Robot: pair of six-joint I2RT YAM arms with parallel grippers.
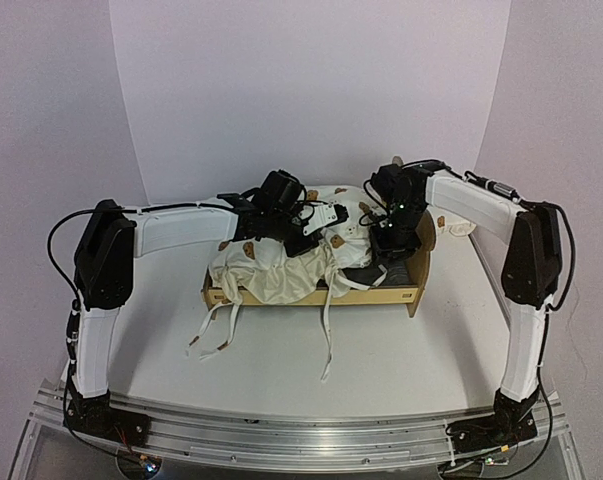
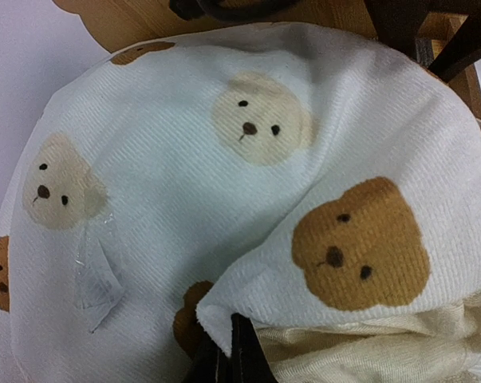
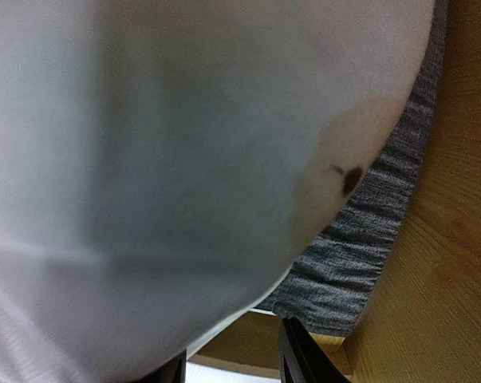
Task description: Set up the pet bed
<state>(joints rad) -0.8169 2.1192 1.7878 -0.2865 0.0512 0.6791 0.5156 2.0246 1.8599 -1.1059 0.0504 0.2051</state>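
Observation:
The pet bed (image 1: 381, 297) is a light plywood frame in the middle of the table, with its headboard (image 2: 128, 20) at the right end. Its cream bear-print cushion (image 1: 271, 265) lies bunched and half folded over the frame. My left gripper (image 1: 326, 228) hovers over the cushion's middle. In the left wrist view the left gripper (image 2: 228, 343) is shut on a folded edge of the cushion (image 2: 248, 159). My right gripper (image 1: 386, 262) is low at the headboard end. In the right wrist view the right gripper (image 3: 232, 351) stands open beside the blurred cushion (image 3: 184, 159), above the grey base (image 3: 368, 239).
Cream tie ribbons (image 1: 326, 340) trail from the cushion over the bed's front rail onto the table, and more of them (image 1: 211, 335) hang at the left. A small cream bear-print item (image 1: 459, 228) lies behind the right arm. White walls enclose the table.

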